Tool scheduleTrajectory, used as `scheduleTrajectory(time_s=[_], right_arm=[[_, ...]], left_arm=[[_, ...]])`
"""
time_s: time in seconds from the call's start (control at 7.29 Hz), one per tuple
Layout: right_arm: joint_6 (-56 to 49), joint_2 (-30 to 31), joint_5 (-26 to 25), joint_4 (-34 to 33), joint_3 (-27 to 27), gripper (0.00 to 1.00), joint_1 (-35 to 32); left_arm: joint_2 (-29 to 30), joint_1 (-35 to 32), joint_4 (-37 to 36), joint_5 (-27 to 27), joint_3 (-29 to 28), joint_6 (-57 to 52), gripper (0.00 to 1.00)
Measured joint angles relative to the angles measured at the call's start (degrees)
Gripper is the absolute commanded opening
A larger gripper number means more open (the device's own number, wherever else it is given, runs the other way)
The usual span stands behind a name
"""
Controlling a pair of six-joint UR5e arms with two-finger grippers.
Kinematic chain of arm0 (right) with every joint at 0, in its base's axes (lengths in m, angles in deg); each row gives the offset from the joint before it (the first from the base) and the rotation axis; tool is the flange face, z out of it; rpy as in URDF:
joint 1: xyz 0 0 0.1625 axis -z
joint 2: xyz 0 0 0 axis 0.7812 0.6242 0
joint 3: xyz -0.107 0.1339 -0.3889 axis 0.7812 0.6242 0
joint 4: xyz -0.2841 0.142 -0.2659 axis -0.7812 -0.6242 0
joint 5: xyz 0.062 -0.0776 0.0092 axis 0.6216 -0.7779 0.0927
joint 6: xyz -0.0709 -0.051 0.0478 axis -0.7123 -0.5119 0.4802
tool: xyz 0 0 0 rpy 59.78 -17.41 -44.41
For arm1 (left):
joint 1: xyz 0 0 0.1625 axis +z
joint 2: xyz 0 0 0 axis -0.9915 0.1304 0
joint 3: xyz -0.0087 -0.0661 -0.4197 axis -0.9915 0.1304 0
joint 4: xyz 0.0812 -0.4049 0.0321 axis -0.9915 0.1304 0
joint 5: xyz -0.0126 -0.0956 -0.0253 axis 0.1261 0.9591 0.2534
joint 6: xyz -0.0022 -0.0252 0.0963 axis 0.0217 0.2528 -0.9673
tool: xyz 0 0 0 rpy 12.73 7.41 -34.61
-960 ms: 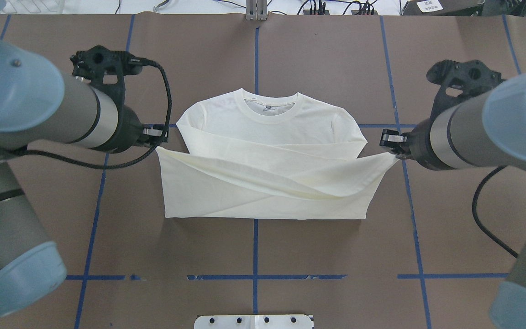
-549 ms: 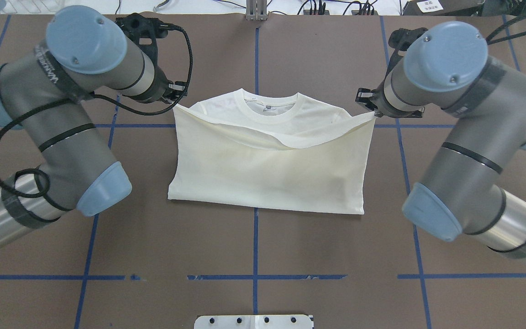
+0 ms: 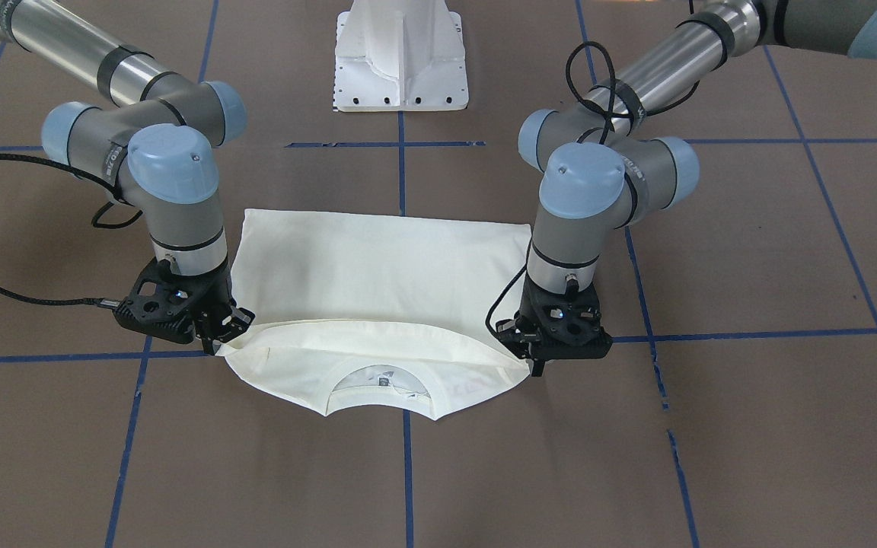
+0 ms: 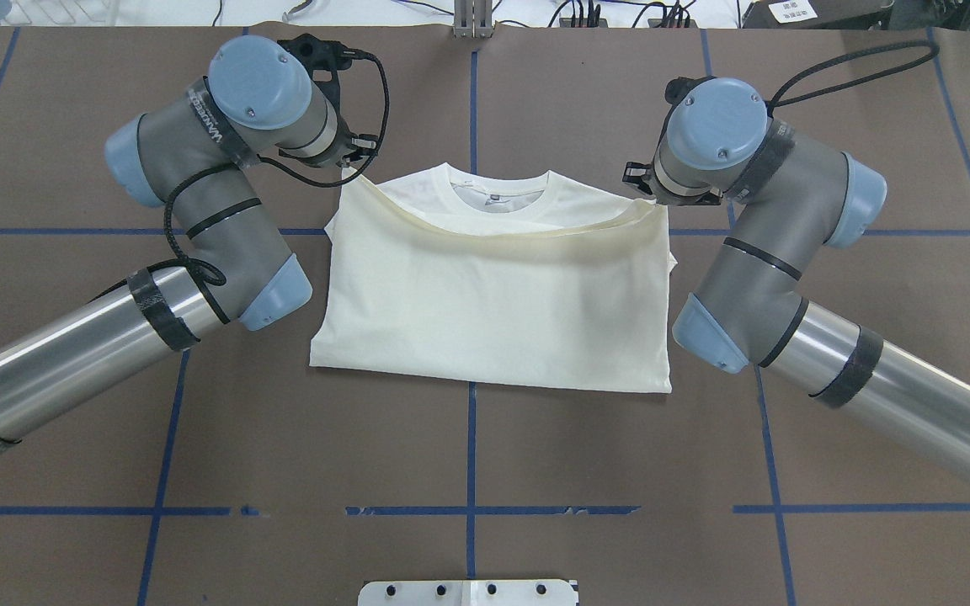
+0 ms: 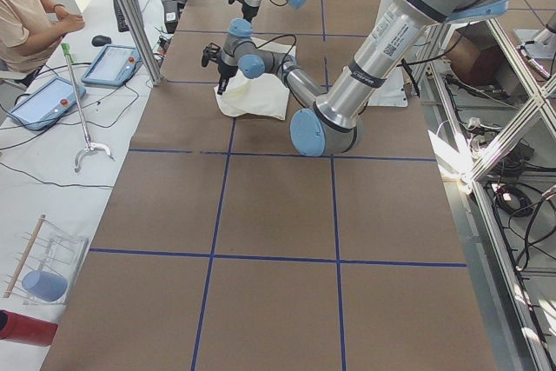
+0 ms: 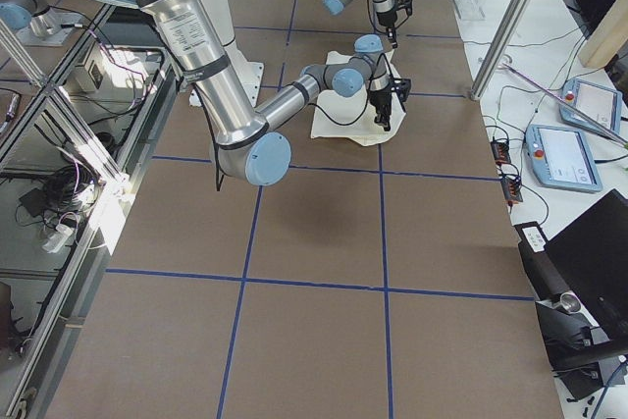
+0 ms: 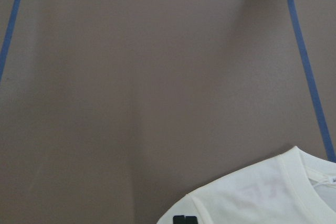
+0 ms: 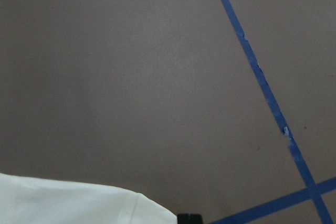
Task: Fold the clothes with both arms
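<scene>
shirt: I see the cream T-shirt (image 4: pixel 493 303) mid table (image 4: pixel 535 471), lower half folded up, edge just short of the collar (image 4: pixel 498 187).
left gripper (image 3: pixel 536 358): fingers pinching one corner of that edge.
right gripper (image 3: pixel 219 341): clamped on the other corner.

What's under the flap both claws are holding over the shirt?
Past the folded-over flap of the cream T-shirt, only its ribbed collar and shoulder strip show. Whatever lies beneath the flap is covered.
</scene>
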Motion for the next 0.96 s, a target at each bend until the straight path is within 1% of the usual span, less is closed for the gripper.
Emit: scheduleTrajectory(time_s=[0.14, 0.27, 0.41, 0.55, 0.69, 0.82, 0.96], right_arm=[[0.0, 0.1, -0.6, 1.2, 1.6, 0.11, 0.3], [0.0, 0.3, -1.0, 1.6, 2.2, 0.99, 0.5], [-0.1, 0.5, -1.6, 1.8, 2.3, 1.00, 0.6], [-0.3, 0.8, -2.6, 1.9, 1.5, 1.00, 0.6], [-1.4, 1.0, -3.0, 1.8, -0.1, 1.00, 0.4], [-3.5, 1.3, -2.6, 1.7, -1.9, 1.00, 0.1], [-5.1, 1.8, -1.9, 1.8, -2.9, 1.00, -0.2]], left_arm=[[0.3, 0.1, 2.0, -0.4, -2.7, 0.0, 0.00], [0.2, 0.2, 2.8, -0.5, -3.7, -0.1, 0.99], [-0.2, 0.2, 3.2, -0.5, -3.4, -1.3, 1.00], [-2.0, 0.2, 3.7, -0.4, -0.8, -4.2, 1.00], [-5.8, 0.3, 4.5, 0.2, 4.9, -6.9, 1.00], [-10.4, 0.5, 4.9, 2.0, 11.8, -8.2, 1.00], [-14.5, 1.8, 5.5, 4.0, 17.4, -8.4, 1.00]])
